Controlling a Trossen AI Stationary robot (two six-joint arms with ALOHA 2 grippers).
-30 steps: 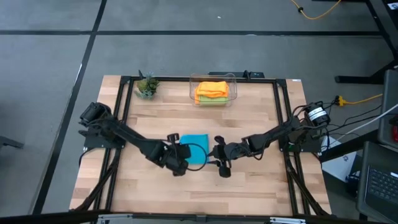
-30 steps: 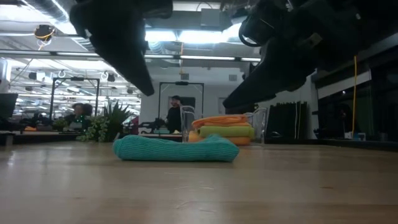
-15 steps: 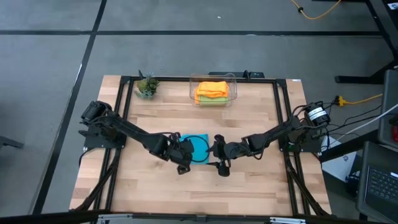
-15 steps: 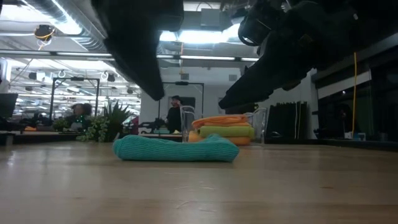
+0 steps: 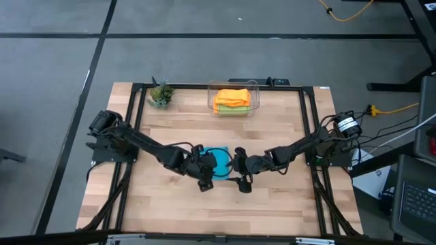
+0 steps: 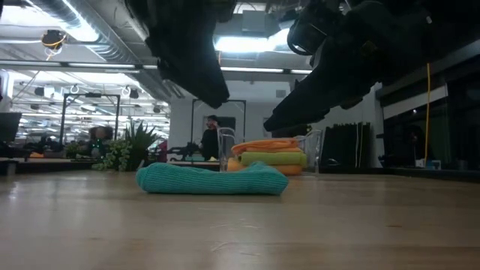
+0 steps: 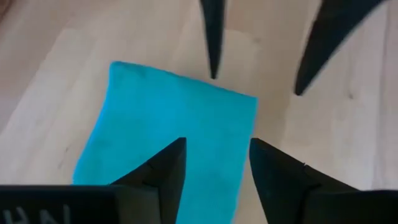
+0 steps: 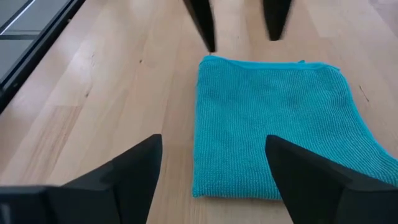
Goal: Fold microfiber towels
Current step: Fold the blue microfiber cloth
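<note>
Teal microfiber towel (image 8: pixel 273 146) lies folded mid-desk; left gripper (image 7: pixel 212 165), fingers apart, has advanced over it; right gripper (image 8: pixel 211 171) apart, waiting beside. No pickup yet.

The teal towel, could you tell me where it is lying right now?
In the high view, the teal towel lies folded on the table's middle, between the left gripper and the right gripper.
</note>
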